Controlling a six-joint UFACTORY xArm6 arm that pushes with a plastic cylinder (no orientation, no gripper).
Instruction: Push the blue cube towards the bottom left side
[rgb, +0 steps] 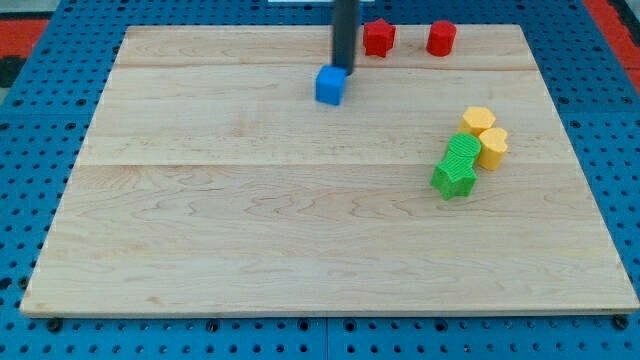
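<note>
The blue cube (330, 85) sits on the wooden board (250, 230) near the view's top, about at centre. My tip (343, 68) stands right behind the cube, at its upper right corner, touching or nearly touching it. The dark rod rises straight up out of the view's top.
A red star-shaped block (378, 38) and a red cylinder-like block (441, 38) sit at the top right. At the right, a yellow hexagonal block and a yellow heart-shaped block touch two green blocks (462, 151) (453, 178). A blue pegboard (40, 120) surrounds the board.
</note>
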